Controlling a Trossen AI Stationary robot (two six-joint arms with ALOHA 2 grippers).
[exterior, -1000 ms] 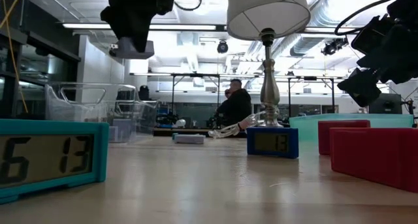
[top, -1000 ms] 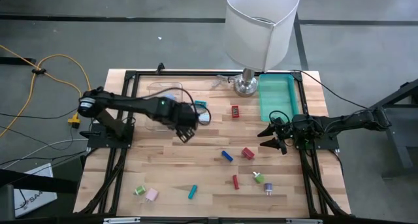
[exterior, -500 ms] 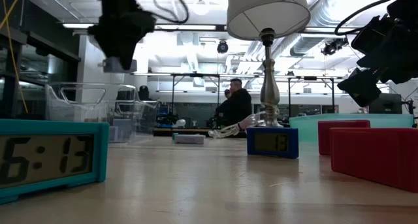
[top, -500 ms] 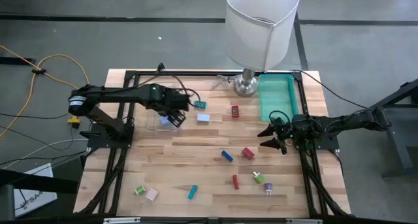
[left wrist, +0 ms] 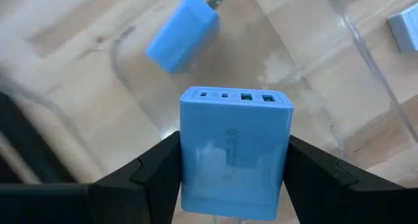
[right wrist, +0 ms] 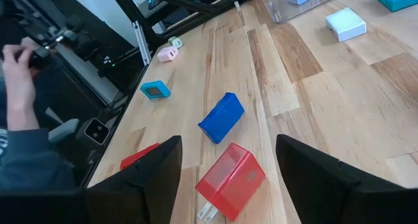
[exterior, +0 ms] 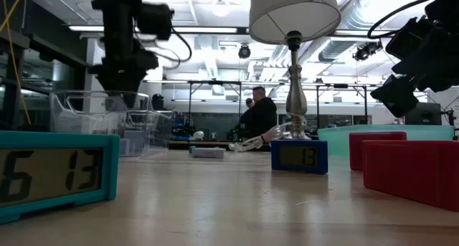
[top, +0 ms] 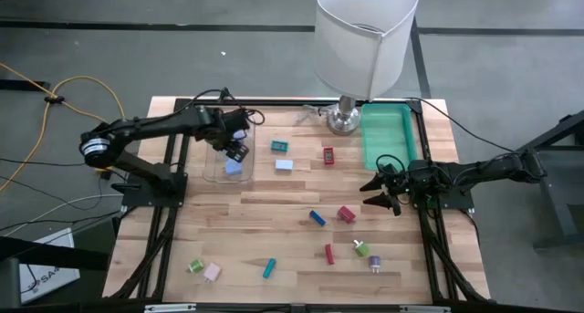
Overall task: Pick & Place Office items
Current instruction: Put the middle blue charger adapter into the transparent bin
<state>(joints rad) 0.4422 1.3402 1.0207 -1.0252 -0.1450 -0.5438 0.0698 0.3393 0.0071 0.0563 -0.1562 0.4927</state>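
Note:
My left gripper (top: 235, 149) hangs over a clear plastic bin (top: 219, 129) at the table's far left, shut on a light blue charger block (left wrist: 235, 145) with ports on its end face. A second light blue charger (left wrist: 183, 31) lies on the bin's floor below. Other office items are scattered on the wood: a teal clock (top: 280, 146), a pale block (top: 285, 164), red pieces (top: 346, 213), a dark blue piece (top: 317, 218), and green and pink bits (top: 204, 269). My right gripper (top: 379, 190) waits open at the right edge. My left gripper pinches the block's two opposite narrow sides (left wrist: 189, 165) between its two fingers (left wrist: 153, 172), coming steeply from above. The block's port face (left wrist: 236, 97) points up toward my wrist camera. It hangs clear of the bin's floor, above the other charger.
A tall white-shaded lamp (top: 365, 39) stands at the far edge beside a teal tray (top: 388, 135). In the low view a teal clock (exterior: 54, 171) and red blocks (exterior: 409, 167) sit close by. A person's hand (right wrist: 16, 74) shows beyond the table's near side.
My left gripper has carried the light blue block from near the table's middle toward the far left and down, ending over the clear bin. The wrist rolled somewhat on the way. The block stayed in the hold.

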